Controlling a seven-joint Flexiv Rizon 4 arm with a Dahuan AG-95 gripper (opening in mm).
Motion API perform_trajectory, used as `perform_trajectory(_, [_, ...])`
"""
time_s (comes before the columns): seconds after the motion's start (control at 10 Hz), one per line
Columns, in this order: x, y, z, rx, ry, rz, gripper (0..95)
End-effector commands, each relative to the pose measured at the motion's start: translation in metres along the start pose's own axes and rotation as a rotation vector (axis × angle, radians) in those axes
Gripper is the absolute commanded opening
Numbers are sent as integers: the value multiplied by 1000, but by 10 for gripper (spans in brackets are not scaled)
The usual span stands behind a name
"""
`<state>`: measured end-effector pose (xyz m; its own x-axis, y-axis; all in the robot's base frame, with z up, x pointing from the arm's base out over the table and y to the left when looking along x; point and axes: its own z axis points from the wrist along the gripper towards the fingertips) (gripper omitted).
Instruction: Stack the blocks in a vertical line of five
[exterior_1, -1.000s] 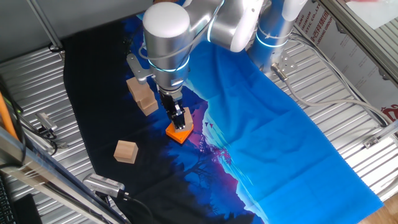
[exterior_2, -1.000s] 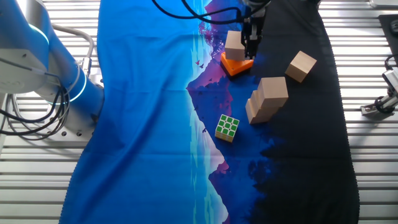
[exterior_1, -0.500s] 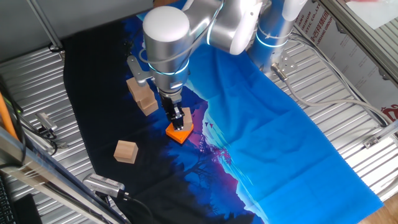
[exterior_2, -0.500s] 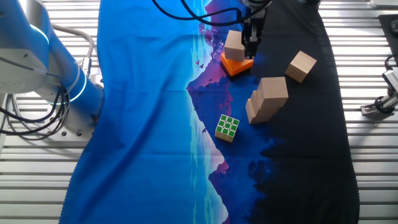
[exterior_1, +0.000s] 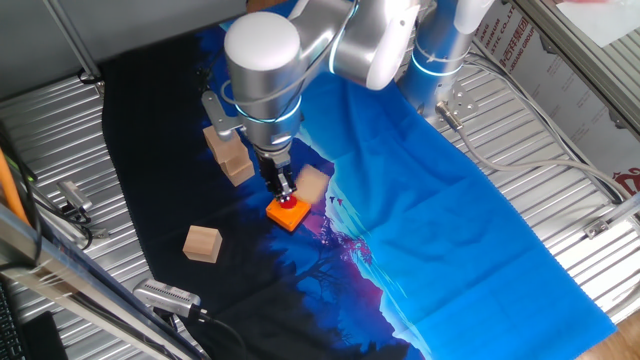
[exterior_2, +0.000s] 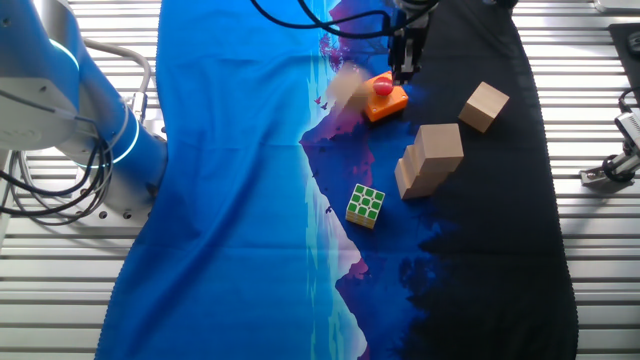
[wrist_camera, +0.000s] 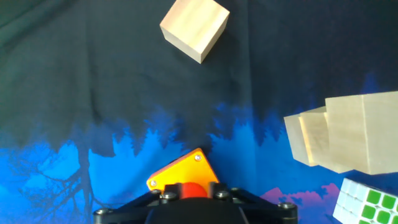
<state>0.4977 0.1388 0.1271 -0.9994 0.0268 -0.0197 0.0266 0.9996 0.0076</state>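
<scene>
One fixed view: gripper (exterior_1: 287, 187) sits over the orange button pad (exterior_1: 288, 213), holding nothing; can't tell finger gap. Loose block (exterior_1: 312, 184) lies just right of it, touching the pad's far edge. Stack of 2-3 blocks (exterior_1: 228, 153) left, 1 block (exterior_1: 202, 243) near-left. Puzzle cube (exterior_2: 366, 205) apart.

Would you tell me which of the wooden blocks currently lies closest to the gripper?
The block right beside the orange button pad, just by the gripper. The single block and the stacked blocks sit farther off on the dark cloth.
</scene>
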Motion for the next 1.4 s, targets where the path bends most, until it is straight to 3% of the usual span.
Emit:
perform_trajectory(0.1, [1, -1, -1, -1, -2, -1, 0])
perform_trajectory(0.5, [1, -1, -1, -9, -15, -20, 0])
perform_trajectory(0.6, [1, -1, -1, -19, -22, -46, 570])
perform_trajectory(0.7, [1, -2, -1, -20, -41, -57, 950])
perform_trajectory(1.0, [6, -12, -2, -23, -40, -56, 950])
perform_trajectory(1.4, [23, -43, 2, -2, -22, -34, 950])
